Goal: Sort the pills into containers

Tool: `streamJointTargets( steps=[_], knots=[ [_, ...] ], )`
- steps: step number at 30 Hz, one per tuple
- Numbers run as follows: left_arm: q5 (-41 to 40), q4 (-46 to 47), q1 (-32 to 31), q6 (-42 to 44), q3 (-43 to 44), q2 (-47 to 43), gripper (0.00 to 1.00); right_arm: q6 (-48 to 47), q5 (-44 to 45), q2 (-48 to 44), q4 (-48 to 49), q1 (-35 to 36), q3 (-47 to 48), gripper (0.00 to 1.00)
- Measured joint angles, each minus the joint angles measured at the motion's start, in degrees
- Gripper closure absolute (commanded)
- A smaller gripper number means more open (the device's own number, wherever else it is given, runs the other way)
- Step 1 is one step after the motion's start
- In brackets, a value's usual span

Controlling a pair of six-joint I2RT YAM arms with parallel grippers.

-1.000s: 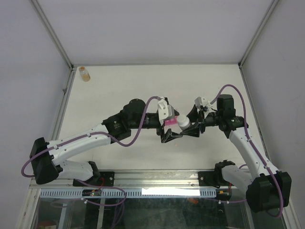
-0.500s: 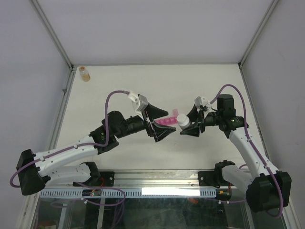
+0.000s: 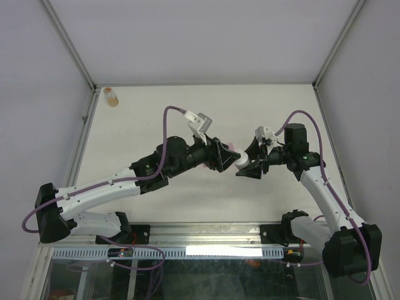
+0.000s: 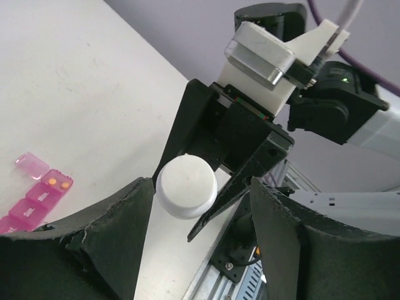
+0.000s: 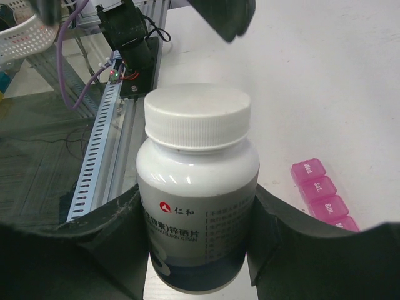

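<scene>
Containers point(image 3: 230, 148) – the compartments of a pink organiser strip – lie on the table point(image 3: 156, 119) near its centre in the top view, mostly hidden behind the two grippers meeting there. The left gripper point(image 3: 226, 159) faces the right gripper point(image 3: 248, 166), which clamps a white-capped bottle point(image 3: 241, 162). An amber bottle point(image 3: 110, 95) stands well apart at 10 o'clock.

Left wrist view: the left fingers stand apart on either side of the bottle's cap, a gap showing on one side – nothing grasped. The strip lies at 8 o'clock; two small orange specks, apparently pills point(image 4: 53, 181), sit in one compartment.

Right wrist view: the bottle sits upright between both right pads, firmly held. The strip lies at 4 o'clock, on the table.
</scene>
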Motion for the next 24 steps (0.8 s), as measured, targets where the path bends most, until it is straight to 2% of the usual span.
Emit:
streamJointTargets(
  steps=[6,8,10,11,16,19,21,24],
  knots=[
    [-3.3,-8.1,-1.6,0.4,6.1,5.9,0.36,0.0,0.1,0.0,0.0,0.0,0.0,1.00],
    [-3.7,-9.7,-1.6,0.5,7.5,7.5,0.39,0.0,0.2,0.0,0.0,0.0,0.0,1.00],
    [-3.8,-11.2,-1.6,0.6,8.4,8.6,0.44,0.0,0.2,0.0,0.0,0.0,0.0,1.00],
    [-3.8,-11.7,-1.6,0.7,8.9,9.1,0.50,0.0,0.2,0.0,0.0,0.0,0.0,1.00],
    [-2.8,-12.7,-1.7,1.0,10.3,10.2,0.65,0.0,0.7,0.2,0.0,0.0,0.0,1.00],
    [-2.2,-13.2,-1.7,1.8,10.6,10.2,0.78,-0.1,0.7,0.2,0.0,0.0,0.0,1.00],
    [-0.5,-13.1,-1.6,3.7,10.6,10.2,0.80,-0.2,0.7,0.2,0.0,0.0,0.0,1.00],
    [4.7,-12.1,-0.9,10.7,10.3,10.1,0.78,-0.5,0.1,0.2,0.0,0.0,0.0,1.00]
  ],
)
